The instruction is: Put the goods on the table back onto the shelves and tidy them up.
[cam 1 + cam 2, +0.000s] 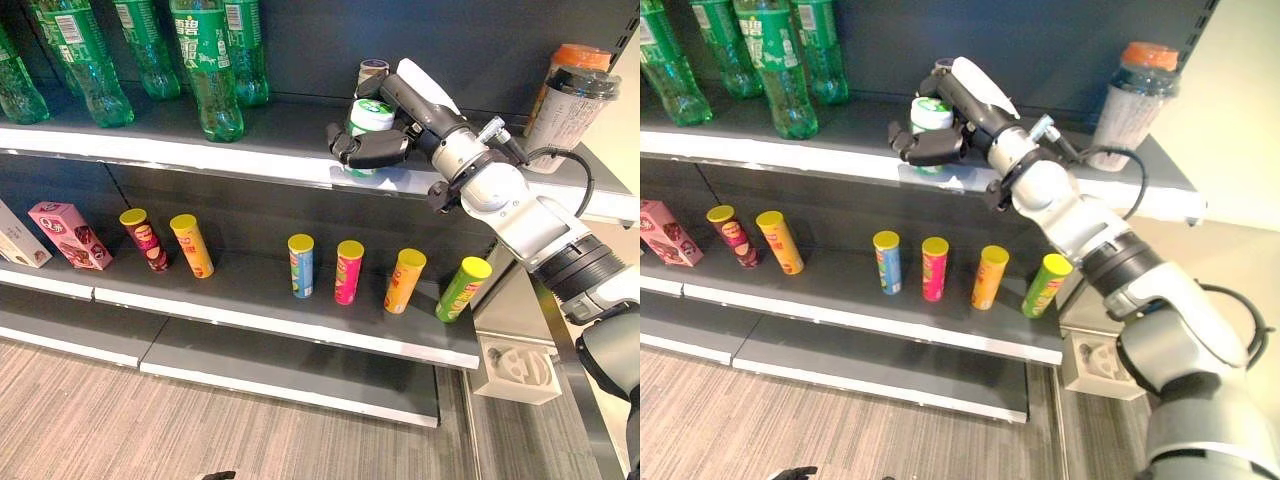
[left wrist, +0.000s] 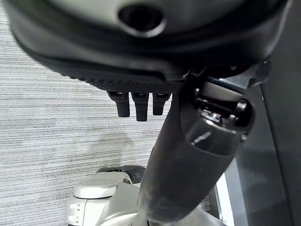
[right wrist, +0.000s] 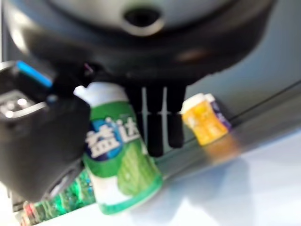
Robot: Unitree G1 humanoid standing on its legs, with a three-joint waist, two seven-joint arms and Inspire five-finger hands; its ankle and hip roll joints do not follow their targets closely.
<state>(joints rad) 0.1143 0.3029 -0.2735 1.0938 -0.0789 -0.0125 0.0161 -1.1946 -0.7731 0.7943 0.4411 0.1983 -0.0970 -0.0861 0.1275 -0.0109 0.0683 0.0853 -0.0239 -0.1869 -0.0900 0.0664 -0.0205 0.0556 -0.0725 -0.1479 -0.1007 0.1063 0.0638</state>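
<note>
- A green and white gum jar (image 1: pixel 368 122) with a white lid stands upright on the top shelf (image 1: pixel 250 150), near its front edge, right of the middle
- The right hand (image 1: pixel 385 140) is at the jar: its dark thumb curls round the jar's front, and its fingers reach round the far side, so the jar sits in its grasp
- In the right wrist view the jar (image 3: pixel 117 150) shows between the thumb and the fingers, its base on the shelf surface
- Just behind the jar, against the back wall, stands a small brown-lidded pot (image 1: pixel 372 72); the right wrist view shows a small orange jar (image 3: pixel 204 117) further along the shelf
- At the right end of the top shelf stand two tall cups (image 1: pixel 570 100), one with an orange lid and one with a dark lid
- At the left end of the top shelf stand several green bottles (image 1: pixel 210 70)
- On the lower shelf (image 1: pixel 260 300) a row of snack tubes stands upright: red (image 1: pixel 145 240), orange (image 1: pixel 191 245), blue (image 1: pixel 301 265), pink (image 1: pixel 348 271), yellow-orange (image 1: pixel 405 280) and lime green (image 1: pixel 463 288)
- A pink box (image 1: pixel 68 235) lies at the left end of the lower shelf
- The left hand (image 2: pixel 136 101) shows in its own wrist view over a grey striped floor (image 2: pixel 56 141), fingers hanging relaxed with nothing in them
</note>
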